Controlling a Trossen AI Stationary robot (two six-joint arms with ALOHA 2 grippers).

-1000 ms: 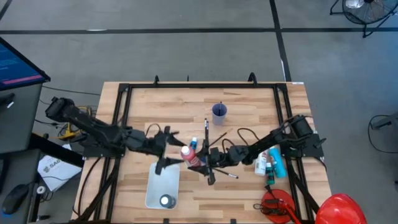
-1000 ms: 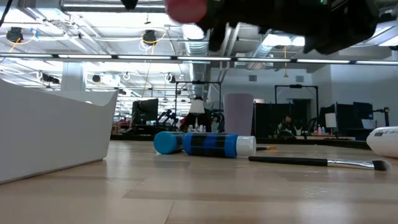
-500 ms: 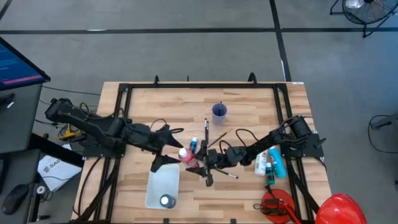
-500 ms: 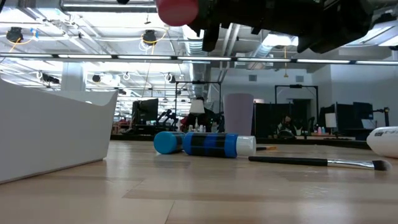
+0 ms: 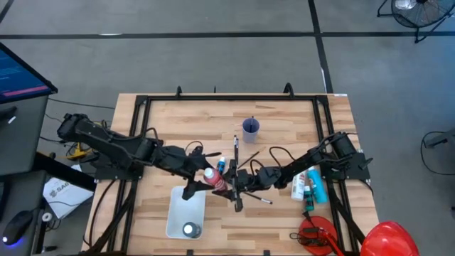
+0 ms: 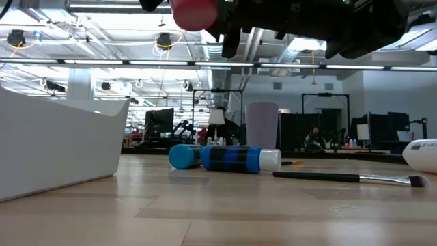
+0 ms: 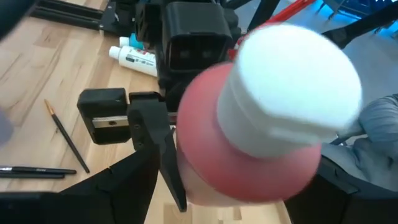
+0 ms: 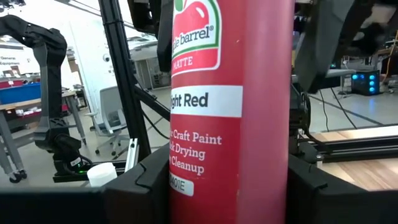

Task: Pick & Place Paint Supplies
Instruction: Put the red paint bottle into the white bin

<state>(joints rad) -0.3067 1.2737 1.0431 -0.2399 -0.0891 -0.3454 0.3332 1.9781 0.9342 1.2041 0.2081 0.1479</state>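
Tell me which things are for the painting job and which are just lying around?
For the job:
red paint bottle, held up by the right gripper, open left gripper at its cap
dark blue bottle
white bottle
teal bottle
brushes
white bin

Just lying about:
red helmet
floor fan
monitor

Glossy red plastic bottle (image 8: pixel 227 99), smooth white cap (image 7: pixel 292 93), pale wood-grain table (image 5: pixel 277 213).

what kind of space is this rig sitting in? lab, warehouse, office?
Probably an open robotics lab or industrial workshop: exposed ceiling ducts and hanging lamps, rows of desks with monitors behind the wooden table, and a bare concrete floor marked with dark tape lines.
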